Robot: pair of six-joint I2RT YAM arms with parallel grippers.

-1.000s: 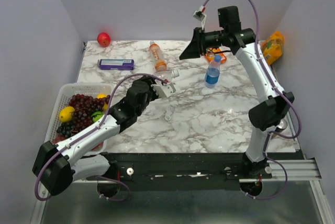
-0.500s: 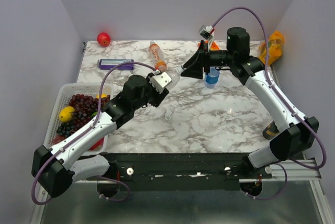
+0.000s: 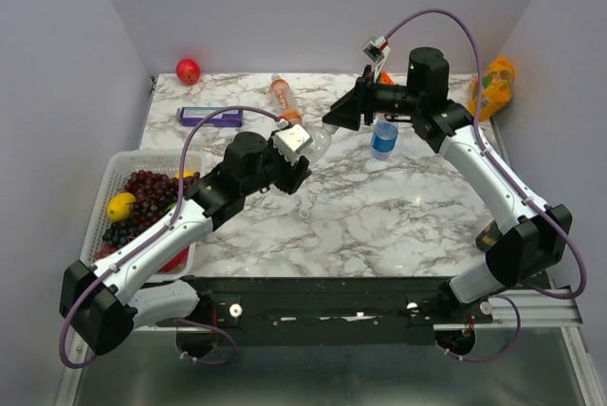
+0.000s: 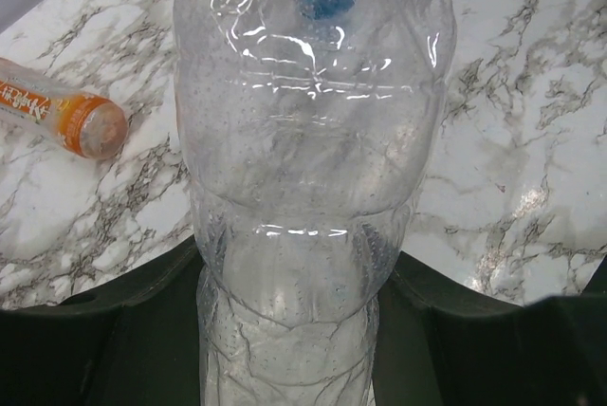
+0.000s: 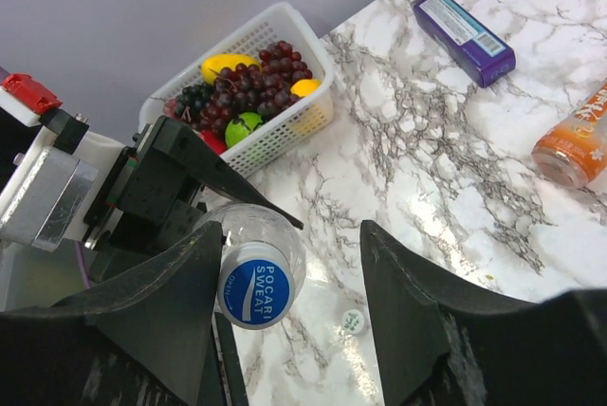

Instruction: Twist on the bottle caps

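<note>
Clear bottle [image 4: 308,140]: is being held off the table [image 3: 398,216] at mid-scene, its mouth tilted toward the far right.
Left gripper [image 3: 302,161]: is being kept clenched on the clear bottle's lower body.
Right gripper [image 3: 334,118]: its fingers are being held apart either side of the blue cap, which is not being squeezed.
Blue cap [image 5: 254,290]: is being rested on the clear bottle's mouth. Whether it is threaded cannot be told.
Change: over the last second the right gripper is being held nearly in place, and the bottle brought across to meet it.
Meaning: the cap is judged placed, and twisting is being prepared.
Outstanding: orange bottle [image 3: 284,101], blue-labelled bottle [image 3: 384,136] and whitish cap [image 5: 352,322] are being left for later.
</note>
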